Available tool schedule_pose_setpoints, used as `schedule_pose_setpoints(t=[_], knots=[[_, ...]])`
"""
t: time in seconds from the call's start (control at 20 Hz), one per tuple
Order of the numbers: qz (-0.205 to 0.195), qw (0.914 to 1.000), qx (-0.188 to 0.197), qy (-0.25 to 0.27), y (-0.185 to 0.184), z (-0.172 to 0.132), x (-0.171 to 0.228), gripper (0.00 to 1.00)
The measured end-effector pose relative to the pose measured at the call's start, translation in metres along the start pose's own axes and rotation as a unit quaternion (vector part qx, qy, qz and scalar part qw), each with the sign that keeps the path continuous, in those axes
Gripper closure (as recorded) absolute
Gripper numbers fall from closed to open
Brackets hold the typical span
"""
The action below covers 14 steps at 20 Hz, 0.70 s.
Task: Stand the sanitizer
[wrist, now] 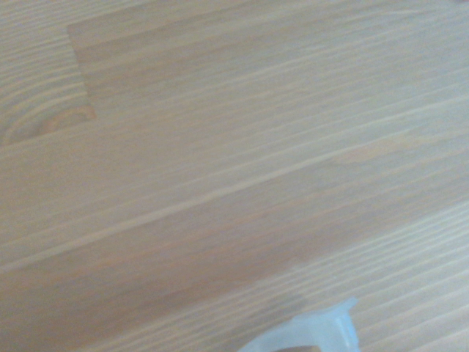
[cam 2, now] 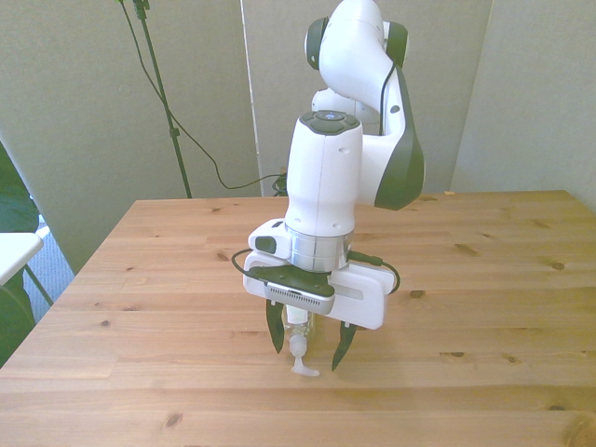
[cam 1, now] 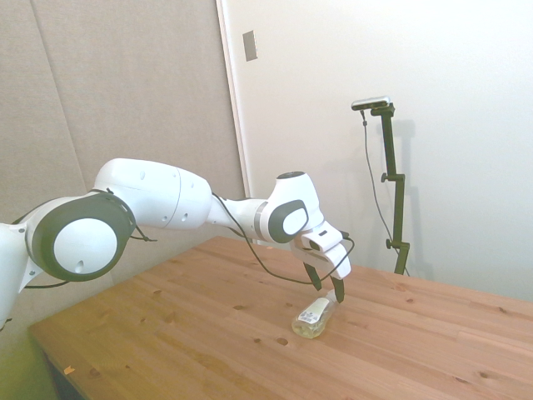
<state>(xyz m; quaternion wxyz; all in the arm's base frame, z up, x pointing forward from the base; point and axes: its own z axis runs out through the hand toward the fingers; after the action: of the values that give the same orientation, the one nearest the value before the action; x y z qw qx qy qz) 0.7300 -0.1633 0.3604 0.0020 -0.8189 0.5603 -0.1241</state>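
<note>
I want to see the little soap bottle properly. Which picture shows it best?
The side view: the sanitizer lies on its side on the table, label showing, below the open gripper. The front view shows only its pump top between the fingers. The wrist view catches a blurry white edge.

Wooden table (cam 1: 208,350), grey panel wall (cam 1: 125,83), white wall (cam 1: 466,125), daylight

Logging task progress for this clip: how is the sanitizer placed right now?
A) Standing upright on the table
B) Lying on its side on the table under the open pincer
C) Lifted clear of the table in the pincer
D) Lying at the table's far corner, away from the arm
B: the sanitizer lies flat on the table, the pincer open just above it.
</note>
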Motion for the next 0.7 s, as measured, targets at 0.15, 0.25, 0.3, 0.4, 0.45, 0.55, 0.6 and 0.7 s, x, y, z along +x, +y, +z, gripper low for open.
schedule_pose_setpoints(t=[0.15, 0.25, 0.3, 0.4, 0.45, 0.55, 0.6, 0.7], knots=[[0.002, 1.0, -0.003, 0.0, 0.002, 0.004, 0.002, 1.0], [0.008, 1.0, 0.0, -0.006, 0.004, 0.005, 0.005, 1.0], [0.011, 0.9999, 0.002, -0.009, 0.005, 0.006, 0.007, 1.0], [0.013, 0.9998, 0.005, -0.011, 0.007, 0.007, 0.011, 1.0], [0.013, 0.9998, 0.005, -0.012, 0.007, 0.007, 0.013, 1.0], [0.011, 0.9998, 0.007, -0.014, 0.008, 0.008, 0.015, 1.0], [0.01, 0.9998, 0.008, -0.015, 0.008, 0.009, 0.015, 1.0], [0.007, 0.9998, 0.008, -0.017, 0.009, 0.009, 0.015, 1.0]])
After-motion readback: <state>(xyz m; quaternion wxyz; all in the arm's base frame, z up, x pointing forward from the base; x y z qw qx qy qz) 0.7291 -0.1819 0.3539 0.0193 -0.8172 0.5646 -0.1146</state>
